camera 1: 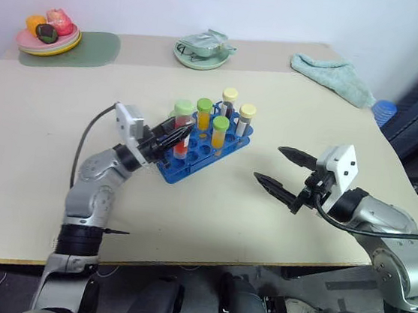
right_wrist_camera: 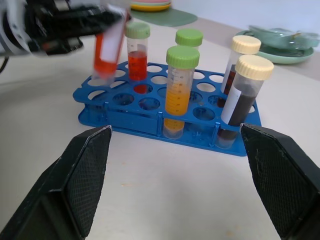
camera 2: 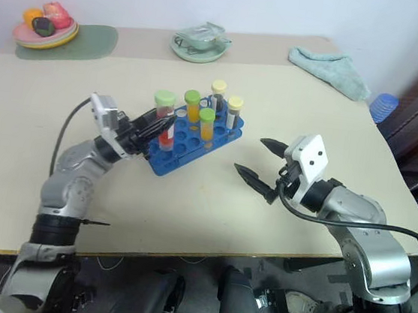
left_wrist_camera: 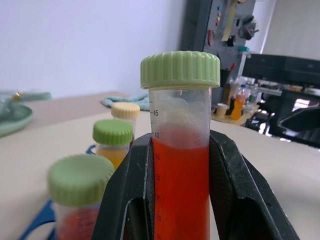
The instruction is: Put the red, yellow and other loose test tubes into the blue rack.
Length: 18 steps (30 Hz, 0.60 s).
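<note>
The left gripper [left_wrist_camera: 180, 200] clamps a clear plastic, green-capped red-liquid tube [left_wrist_camera: 181, 165], graduations reading 45 and 40, at the bright blue rack's [camera 1: 194, 155] nine-o'clock end; the right gripper [camera 1: 281, 174] gapes empty.

The left gripper [left_wrist_camera: 180, 200] hides the red tube's [left_wrist_camera: 181, 165] lower sides, its bottom is cut off, and the nearest cap [left_wrist_camera: 80, 179] is blurred.

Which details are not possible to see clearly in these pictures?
- Red tube bottom end: in the left wrist view it runs off the picture edge between the left gripper fingers; in the right wrist view it is blurred. Whether it is inside a blue rack hole is unclear.
- Printed scale on the tubes: too small in the eye views.
- Items on the far plate: too small to identify.
</note>
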{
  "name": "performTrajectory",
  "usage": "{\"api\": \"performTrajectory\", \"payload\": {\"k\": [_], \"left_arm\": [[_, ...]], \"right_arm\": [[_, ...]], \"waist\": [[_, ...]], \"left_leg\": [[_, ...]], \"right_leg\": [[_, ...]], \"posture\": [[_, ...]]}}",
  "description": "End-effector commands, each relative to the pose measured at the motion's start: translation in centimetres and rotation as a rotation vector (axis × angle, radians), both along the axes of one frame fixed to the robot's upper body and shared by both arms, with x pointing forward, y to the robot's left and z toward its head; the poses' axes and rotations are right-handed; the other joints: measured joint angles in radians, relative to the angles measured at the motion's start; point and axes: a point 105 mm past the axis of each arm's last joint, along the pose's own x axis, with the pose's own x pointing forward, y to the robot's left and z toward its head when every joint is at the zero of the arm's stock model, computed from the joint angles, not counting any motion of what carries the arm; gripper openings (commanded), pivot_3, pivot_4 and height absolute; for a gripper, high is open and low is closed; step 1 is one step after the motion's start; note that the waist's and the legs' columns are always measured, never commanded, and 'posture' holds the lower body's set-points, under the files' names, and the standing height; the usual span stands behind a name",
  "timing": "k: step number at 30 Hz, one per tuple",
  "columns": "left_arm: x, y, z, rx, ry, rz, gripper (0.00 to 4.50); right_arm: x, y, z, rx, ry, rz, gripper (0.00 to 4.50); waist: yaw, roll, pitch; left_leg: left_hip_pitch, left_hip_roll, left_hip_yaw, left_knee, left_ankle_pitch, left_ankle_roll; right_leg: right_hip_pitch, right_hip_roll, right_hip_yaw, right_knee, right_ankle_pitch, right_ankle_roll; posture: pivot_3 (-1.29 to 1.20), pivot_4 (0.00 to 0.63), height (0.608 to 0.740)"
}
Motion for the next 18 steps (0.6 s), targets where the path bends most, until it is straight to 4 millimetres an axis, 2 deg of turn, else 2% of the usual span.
{"api": "performTrajectory", "payload": {"k": [1, 9, 18], "left_arm": [[0.4, -0.9, 0.8, -0.004, -0.043, -0.045, 0.82], [1.0, -1.7, -0.5, 0.095, -0.078, -0.063, 0.82], [1.7, -2.1, -0.9, 0.170, -0.138, -0.007, 0.82]], "right_arm": [[-0.6, 0.3, 1.5, 0.015, -0.074, -0.012, 4.20], [-1.0, 0.0, 2.1, 0.023, -0.091, -0.046, 4.20], [-1.2, 0.0, 2.3, 0.028, -0.099, -0.059, 4.20]], "waist": [[0.002, 0.000, 0.000], [0.002, 0.000, 0.000], [0.001, 0.000, 0.000]], "left_leg": [[0.000, 0.000, 0.000, 0.000, 0.000, 0.000], [0.000, 0.000, 0.000, 0.000, 0.000, 0.000], [0.001, 0.000, 0.000, 0.000, 0.000, 0.000]], "right_leg": [[0.000, 0.000, 0.000, 0.000, 0.000, 0.000], [0.000, 0.000, 0.000, 0.000, 0.000, 0.000], [0.001, 0.000, 0.000, 0.000, 0.000, 0.000]], "posture": [[0.00, 0.150, 0.740], [0.00, 0.150, 0.740], [0.00, 0.150, 0.740]]}}
